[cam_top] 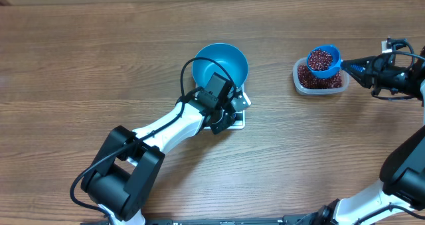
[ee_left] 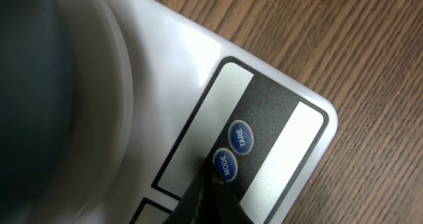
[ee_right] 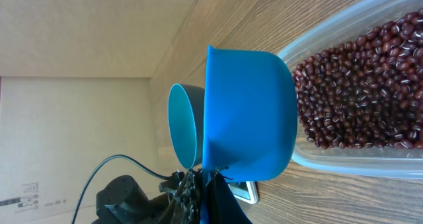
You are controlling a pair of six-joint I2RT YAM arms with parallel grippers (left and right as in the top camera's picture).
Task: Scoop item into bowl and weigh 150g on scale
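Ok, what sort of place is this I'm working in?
Probably a robot test bench rather than a real kitchen: a wooden table, with a small kitchen scale, a clear tub of beans and a blue scoop set out.

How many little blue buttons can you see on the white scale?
2. TARE sits on the scale's dark panel; MODE is right next to it, at the left gripper's tip. More could be hidden under the gripper.
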